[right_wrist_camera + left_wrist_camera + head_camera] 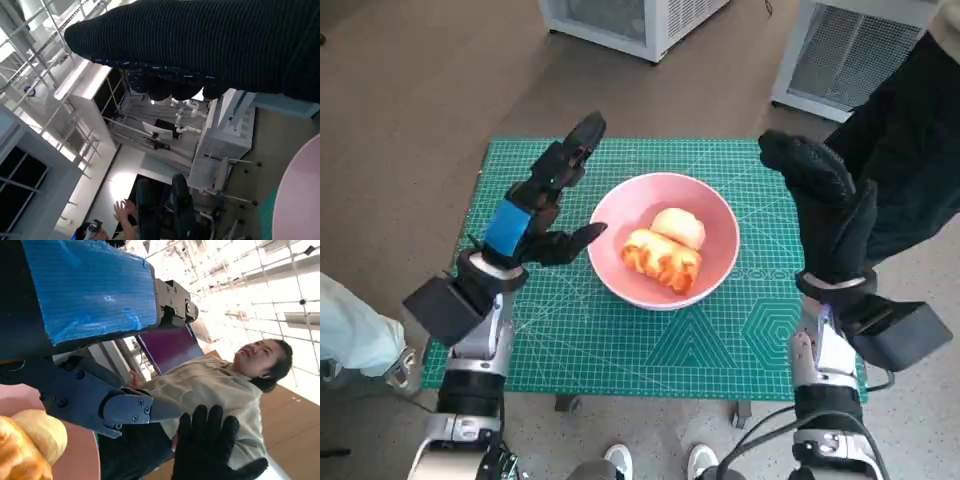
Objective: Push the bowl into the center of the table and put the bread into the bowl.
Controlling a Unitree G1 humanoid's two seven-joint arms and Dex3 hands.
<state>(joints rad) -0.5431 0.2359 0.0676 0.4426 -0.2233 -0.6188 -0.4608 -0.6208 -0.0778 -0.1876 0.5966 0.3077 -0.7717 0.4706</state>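
Head view: two breads (663, 248), one bowl (725, 240).

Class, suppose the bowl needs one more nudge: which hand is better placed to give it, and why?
Left. The left hand is raised open, well above the bowl's rim. The right hand is raised too, farther from it. The bread is already inside.

We get soft, even daylight in the head view, faint shadows, slight wide-angle bend at the edges. Left wrist view blows out white behind; right wrist view's glove (210, 45) sits blurry.
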